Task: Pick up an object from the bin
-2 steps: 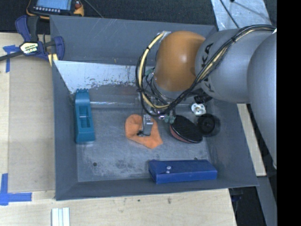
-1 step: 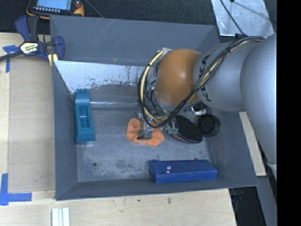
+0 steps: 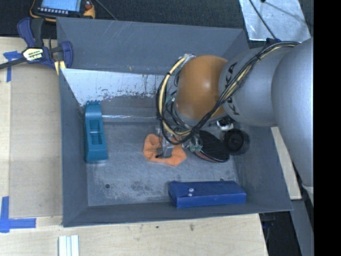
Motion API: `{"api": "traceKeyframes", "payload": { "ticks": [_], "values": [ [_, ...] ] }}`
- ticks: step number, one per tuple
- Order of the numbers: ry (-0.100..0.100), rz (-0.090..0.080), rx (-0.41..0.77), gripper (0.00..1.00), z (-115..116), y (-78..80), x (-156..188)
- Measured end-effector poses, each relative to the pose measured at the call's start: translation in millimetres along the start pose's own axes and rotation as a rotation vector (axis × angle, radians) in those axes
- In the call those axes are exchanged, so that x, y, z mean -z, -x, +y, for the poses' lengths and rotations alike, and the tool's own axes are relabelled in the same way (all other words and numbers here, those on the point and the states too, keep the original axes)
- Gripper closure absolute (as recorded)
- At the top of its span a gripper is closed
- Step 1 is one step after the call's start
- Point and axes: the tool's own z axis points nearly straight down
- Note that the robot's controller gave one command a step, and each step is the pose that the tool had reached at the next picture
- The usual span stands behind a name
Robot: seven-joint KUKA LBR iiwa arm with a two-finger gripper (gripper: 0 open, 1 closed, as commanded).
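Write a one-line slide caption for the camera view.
The arm's hand sits low over a crumpled orange thing mid-bin, among a light-blue block, a dark-blue bar and a black object.

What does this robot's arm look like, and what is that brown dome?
The arm is a thick, smooth, silver-grey tube. The dome is a rounded orange-brown cover on its wrist, with black and yellow cables looped around it. Below it is a small, dark metal gripper.
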Motion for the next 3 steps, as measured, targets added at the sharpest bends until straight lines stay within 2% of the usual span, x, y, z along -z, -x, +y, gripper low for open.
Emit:
{"api": "traceKeyframes", "payload": {
  "ticks": [1, 2, 3],
  "values": [
    [0.000, 0.000, 0.000, 1.00, 0, 0.0, 0],
    [0.002, -0.002, -0.001, 1.00, -12, 1.5, 0],
    [-0.001, 0.001, -0.007, 1.00, -9, -39.9, 148]
  ]
}}
